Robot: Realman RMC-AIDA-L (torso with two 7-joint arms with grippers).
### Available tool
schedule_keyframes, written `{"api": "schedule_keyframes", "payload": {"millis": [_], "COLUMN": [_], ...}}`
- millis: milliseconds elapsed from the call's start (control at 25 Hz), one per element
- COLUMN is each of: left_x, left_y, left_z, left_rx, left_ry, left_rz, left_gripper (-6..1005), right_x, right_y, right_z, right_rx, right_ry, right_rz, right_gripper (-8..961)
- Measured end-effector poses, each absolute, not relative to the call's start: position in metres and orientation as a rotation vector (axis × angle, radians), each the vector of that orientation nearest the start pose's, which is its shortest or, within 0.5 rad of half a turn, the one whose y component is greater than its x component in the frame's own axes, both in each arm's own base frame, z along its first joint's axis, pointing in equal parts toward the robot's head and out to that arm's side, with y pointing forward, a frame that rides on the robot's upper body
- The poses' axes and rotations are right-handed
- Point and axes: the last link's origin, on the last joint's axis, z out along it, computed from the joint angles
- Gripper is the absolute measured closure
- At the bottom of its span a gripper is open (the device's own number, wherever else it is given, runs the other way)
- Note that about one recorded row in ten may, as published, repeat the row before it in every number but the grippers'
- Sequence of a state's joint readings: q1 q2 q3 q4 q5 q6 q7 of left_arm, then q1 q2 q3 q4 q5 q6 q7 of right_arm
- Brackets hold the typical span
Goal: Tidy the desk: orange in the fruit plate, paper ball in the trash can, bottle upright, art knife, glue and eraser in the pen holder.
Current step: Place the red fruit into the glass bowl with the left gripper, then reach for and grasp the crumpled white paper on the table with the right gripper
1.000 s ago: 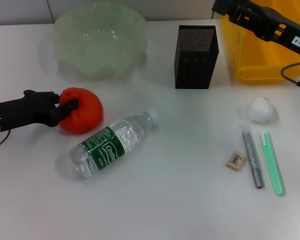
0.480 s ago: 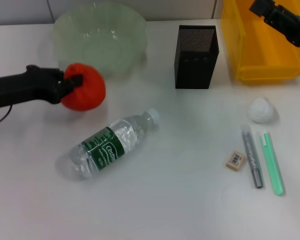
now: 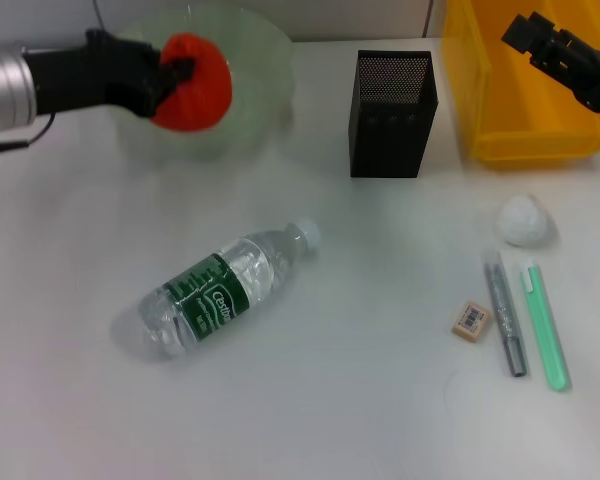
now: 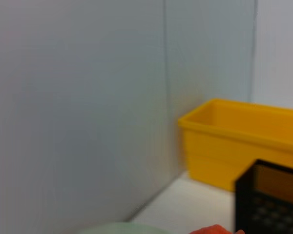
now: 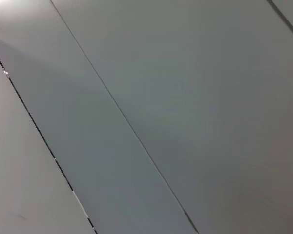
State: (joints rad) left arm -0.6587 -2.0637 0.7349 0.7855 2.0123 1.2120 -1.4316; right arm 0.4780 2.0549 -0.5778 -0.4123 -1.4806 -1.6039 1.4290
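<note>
My left gripper [image 3: 172,70] is shut on the red-orange orange [image 3: 198,68] and holds it in the air over the pale-green fruit plate [image 3: 263,52] at the back left. A sliver of the orange [image 4: 215,229] shows in the left wrist view. The bottle [image 3: 220,290] lies on its side in the middle. The black mesh pen holder [image 3: 393,112] stands at the back, beside the yellow trash can [image 3: 500,120]. At the right lie the paper ball [image 3: 523,220], the eraser [image 3: 470,320], the grey art knife [image 3: 505,318] and the green glue [image 3: 546,328]. My right gripper [image 3: 525,32] hangs over the trash can.
A pale wall runs behind the table, close to the fruit plate and the trash can [image 4: 234,141]. The pen holder [image 4: 271,200] shows in the left wrist view. The right wrist view shows only wall panels.
The left gripper has lifted the orange off the table and carried it back over the fruit plate. The right arm has drawn back toward the far right corner.
</note>
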Motion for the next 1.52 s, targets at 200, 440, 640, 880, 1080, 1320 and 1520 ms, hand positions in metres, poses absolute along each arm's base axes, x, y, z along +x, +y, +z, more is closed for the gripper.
{"api": "schedule_keyframes", "payload": {"millis": [200,440,640,880,1080,1320,1520], "left_x": [-0.223,-0.216,-0.217,-0.221,-0.221,-0.219,-0.217], "left_y": [0.438,0.446,0.450,0.456,0.458,0.459,0.458], "left_z": [0.026,0.014,0.002,-0.014,-0.014,-0.008,-0.007], "left_rx": [-2.383,-2.354,-2.322,-2.268,-2.243,-2.189,-2.162], "left_ry": [-0.313,-0.236,-0.194,-0.160,-0.140,-0.130,-0.136], "left_rz": [-0.326,-0.325,-0.282,-0.160,-0.145,-0.209,-0.266], "left_gripper": [926,929,928,902,763,535,335], "right_x": [0.265,0.265,0.264,0.262,0.258,0.245,0.225], "right_y": [0.329,0.328,0.327,0.327,0.325,0.329,0.333], "right_z": [0.033,0.032,0.030,0.031,0.033,0.048,0.055], "right_rx": [-2.159,-2.162,-2.170,-2.179,-2.200,-2.312,-2.517], "right_ry": [0.906,0.912,0.913,0.903,0.878,0.837,0.851], "right_rz": [1.428,1.430,1.439,1.452,1.475,1.462,1.323], "right_gripper": [115,115,115,114,114,115,116]}}
